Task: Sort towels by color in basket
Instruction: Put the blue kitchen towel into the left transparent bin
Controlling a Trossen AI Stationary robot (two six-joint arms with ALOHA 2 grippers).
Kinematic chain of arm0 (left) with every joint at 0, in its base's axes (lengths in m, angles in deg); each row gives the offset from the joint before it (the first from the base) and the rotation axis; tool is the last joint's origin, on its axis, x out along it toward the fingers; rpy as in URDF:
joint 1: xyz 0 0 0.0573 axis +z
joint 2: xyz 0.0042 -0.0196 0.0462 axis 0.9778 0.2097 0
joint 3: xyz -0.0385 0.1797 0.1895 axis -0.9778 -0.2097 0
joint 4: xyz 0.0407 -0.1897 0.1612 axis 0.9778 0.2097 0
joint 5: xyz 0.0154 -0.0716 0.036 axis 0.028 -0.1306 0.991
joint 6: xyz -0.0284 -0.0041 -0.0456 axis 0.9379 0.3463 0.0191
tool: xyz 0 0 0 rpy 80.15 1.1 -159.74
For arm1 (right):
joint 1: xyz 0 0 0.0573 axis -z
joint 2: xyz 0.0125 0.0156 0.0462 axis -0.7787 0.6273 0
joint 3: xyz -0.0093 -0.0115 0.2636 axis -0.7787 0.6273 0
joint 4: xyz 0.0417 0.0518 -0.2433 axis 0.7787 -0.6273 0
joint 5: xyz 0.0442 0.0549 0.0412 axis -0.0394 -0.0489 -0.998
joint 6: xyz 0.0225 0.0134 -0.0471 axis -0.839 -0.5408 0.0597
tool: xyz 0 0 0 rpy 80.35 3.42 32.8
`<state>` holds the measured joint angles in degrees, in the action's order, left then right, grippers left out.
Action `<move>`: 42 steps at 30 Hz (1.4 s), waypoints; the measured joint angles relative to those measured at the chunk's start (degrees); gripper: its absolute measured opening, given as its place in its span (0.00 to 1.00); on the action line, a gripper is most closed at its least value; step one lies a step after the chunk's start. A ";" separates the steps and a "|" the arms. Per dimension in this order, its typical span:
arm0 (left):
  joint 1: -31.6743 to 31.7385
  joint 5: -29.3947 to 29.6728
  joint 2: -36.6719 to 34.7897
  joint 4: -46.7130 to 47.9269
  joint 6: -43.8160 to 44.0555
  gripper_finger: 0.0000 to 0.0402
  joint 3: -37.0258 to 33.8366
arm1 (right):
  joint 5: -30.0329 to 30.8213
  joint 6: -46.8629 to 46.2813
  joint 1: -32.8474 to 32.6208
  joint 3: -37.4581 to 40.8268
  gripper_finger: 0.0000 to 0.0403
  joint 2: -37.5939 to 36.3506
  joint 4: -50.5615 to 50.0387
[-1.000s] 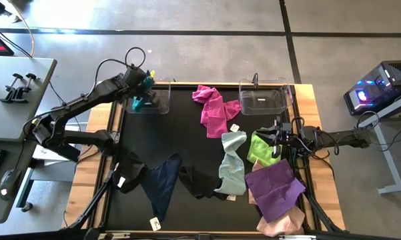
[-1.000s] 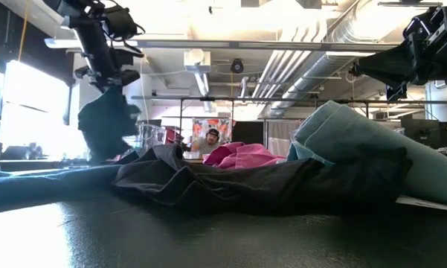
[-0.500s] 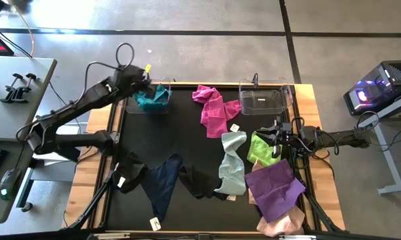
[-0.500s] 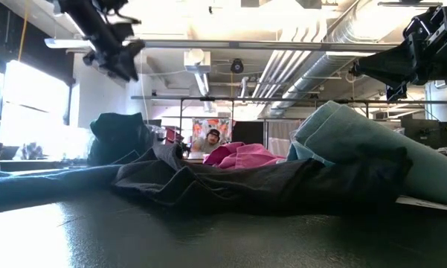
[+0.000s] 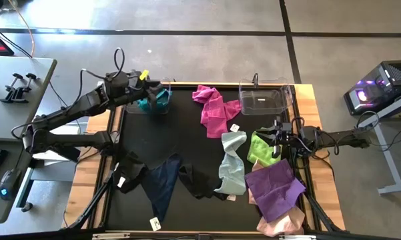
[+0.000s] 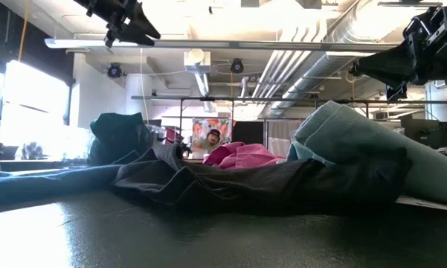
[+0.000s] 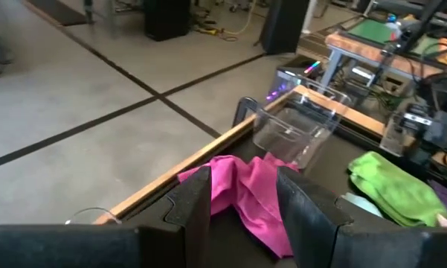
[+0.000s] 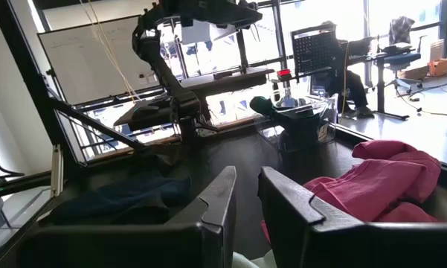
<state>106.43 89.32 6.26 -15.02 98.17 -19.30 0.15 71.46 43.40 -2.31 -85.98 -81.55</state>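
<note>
The teal towel (image 5: 153, 99) lies bunched in the left clear basket (image 5: 161, 107) at the table's far left; in the low view the teal towel (image 6: 119, 138) is a dark heap. My left gripper (image 5: 145, 88) hangs open above that basket, high in the low view (image 6: 130, 22), holding nothing. On the mat lie the magenta towel (image 5: 213, 110), mint (image 5: 232, 163), lime (image 5: 261, 148), purple (image 5: 275, 189), pale pink (image 5: 280, 223), navy (image 5: 161, 183) and black (image 5: 199, 181) towels. My right gripper (image 5: 275, 137) waits, open, above the lime towel's right edge.
The right clear basket (image 5: 263, 100) stands at the far edge with nothing in it. Another black cloth (image 5: 128, 172) lies at the mat's left edge. Bare mat (image 5: 173, 137) lies between the left basket and the magenta towel. A person (image 6: 212, 140) sits in the room behind the table.
My left gripper let go of the teal towel, which had hung from it over the left basket. The towel fell into the basket and lies bunched there. The gripper then rose well above the basket.
</note>
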 joint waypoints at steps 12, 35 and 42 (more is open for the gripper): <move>-2.79 2.10 0.59 -0.08 1.69 0.35 0.00 | 11.61 -27.01 0.00 0.00 0.15 -0.03 26.28; -5.19 3.31 1.12 7.54 17.31 0.35 -0.02 | 13.14 -25.99 2.90 -30.39 0.15 24.40 -10.14; 2.33 -7.29 5.65 29.26 24.33 0.33 -0.05 | 18.13 -22.15 5.89 -41.21 0.15 38.05 -11.76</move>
<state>108.76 82.03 11.91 14.24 122.50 -19.36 18.28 49.31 49.29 -43.51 -47.93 -93.31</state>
